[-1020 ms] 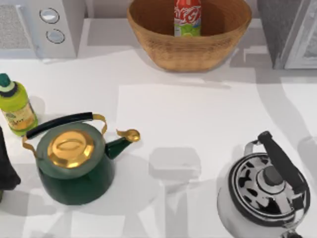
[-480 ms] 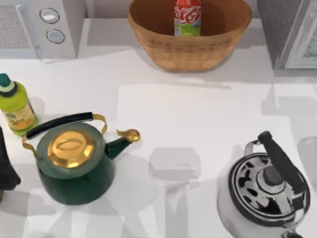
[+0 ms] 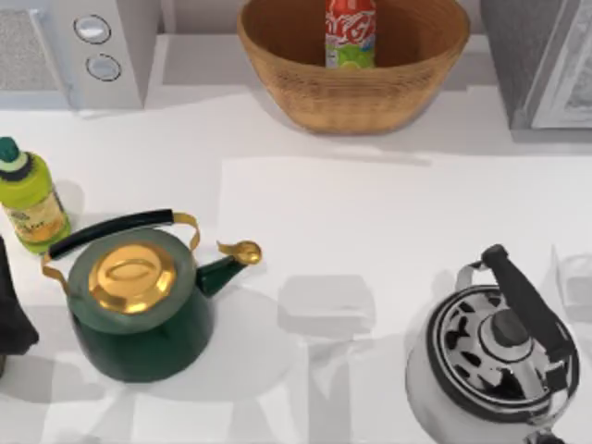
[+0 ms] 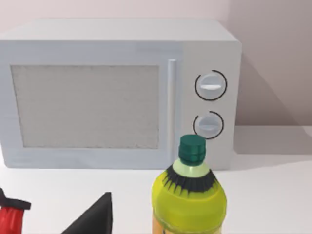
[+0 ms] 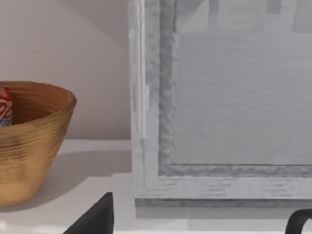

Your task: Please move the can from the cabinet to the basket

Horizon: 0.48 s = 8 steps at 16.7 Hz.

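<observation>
- Two kettles, green kettle [image 3: 139, 305] and silver kettle [image 3: 495, 365], flank your table; the can [image 3: 351, 33] stands inside the basket [image 3: 351, 92].
- You cannot tell either pincer's state; the cabinet [image 3: 541, 60] is cut off.

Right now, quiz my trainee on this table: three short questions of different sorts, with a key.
1. True or false: the can stands upright inside the basket.
2. Which object sits nearest the yellow-green bottle? A) green kettle B) cow-patterned kettle C) cabinet
3. Fill in: the white appliance behind the bottle has ___ round knobs.

Key: 1 true; 2 A; 3 two.
</observation>
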{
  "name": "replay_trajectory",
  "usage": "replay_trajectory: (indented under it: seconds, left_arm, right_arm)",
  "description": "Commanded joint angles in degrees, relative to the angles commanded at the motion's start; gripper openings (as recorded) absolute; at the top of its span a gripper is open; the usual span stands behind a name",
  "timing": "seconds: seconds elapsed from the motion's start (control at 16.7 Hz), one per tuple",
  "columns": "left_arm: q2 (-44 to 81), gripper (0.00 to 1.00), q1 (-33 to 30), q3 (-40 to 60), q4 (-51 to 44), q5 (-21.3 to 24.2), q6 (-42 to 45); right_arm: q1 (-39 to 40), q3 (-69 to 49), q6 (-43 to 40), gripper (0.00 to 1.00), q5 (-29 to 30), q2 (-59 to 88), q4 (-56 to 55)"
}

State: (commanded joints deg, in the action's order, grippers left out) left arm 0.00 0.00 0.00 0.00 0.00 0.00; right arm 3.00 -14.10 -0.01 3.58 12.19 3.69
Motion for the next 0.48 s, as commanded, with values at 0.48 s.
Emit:
replay_trajectory:
  seconds: [0.48]
  left_arm:
    - [0.0,1.00,0.0,0.0,0.0,0.0,0.0]
  right_arm:
    - [-3.0,14.1,0.0,1.00,-3.6,-12.2,-3.7]
